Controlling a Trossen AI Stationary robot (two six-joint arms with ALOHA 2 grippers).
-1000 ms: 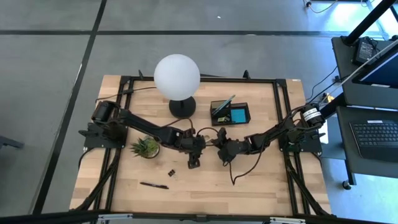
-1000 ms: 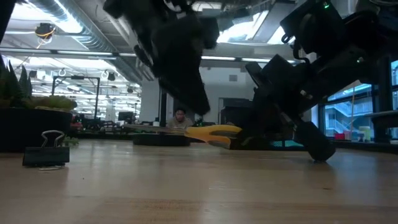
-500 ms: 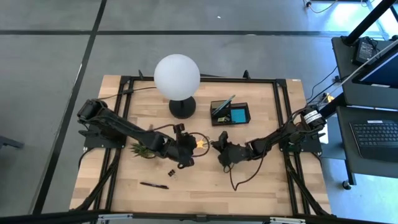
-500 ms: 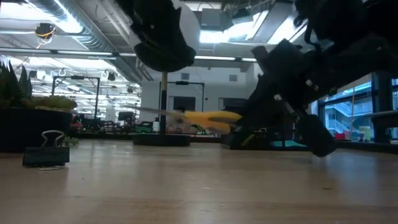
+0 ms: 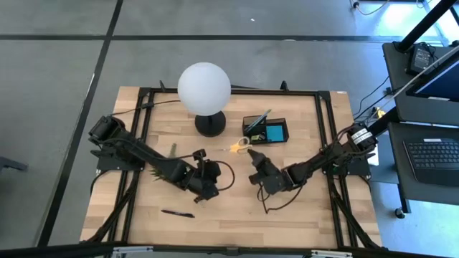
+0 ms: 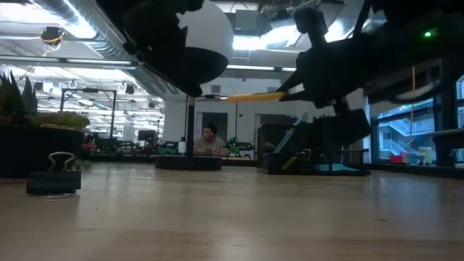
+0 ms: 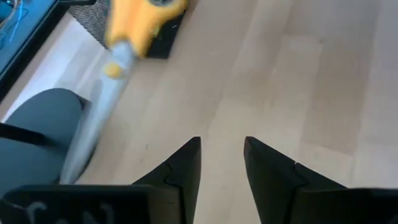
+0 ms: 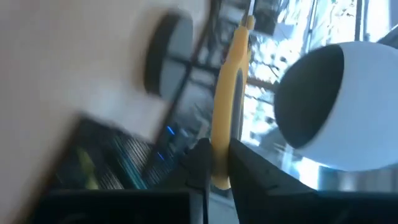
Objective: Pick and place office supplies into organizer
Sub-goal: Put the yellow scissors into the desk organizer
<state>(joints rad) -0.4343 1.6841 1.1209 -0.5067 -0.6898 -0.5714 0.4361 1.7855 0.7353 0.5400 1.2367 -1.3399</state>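
The yellow-handled scissors hang in the air left of the black organizer, with my right gripper shut on them. In the low view the scissors lie about level, high above the wood. My left gripper stands open over bare table, near and left of the scissors, touching nothing. The organizer holds a blue sticky-note pad. A black pen lies near the front edge. A binder clip stands on the table. My right gripper pinches the scissors' yellow handle between its two fingers, seen edge-on in its wrist view. The fingers come about level from the table's right. The scissors stick out beyond them toward the table's left, lifted clear of the table.
The white globe lamp on its round black base stands just left of the organizer at the back. A small green plant sits partly under my left arm. Bare wood lies at the near right of the table.
My right gripper has risen with the scissors, rolled over and gone toward the far edge, nearer the organizer; the scissors have gone from just above the wood to well clear of it. My left gripper has drawn away from them toward the table's left.
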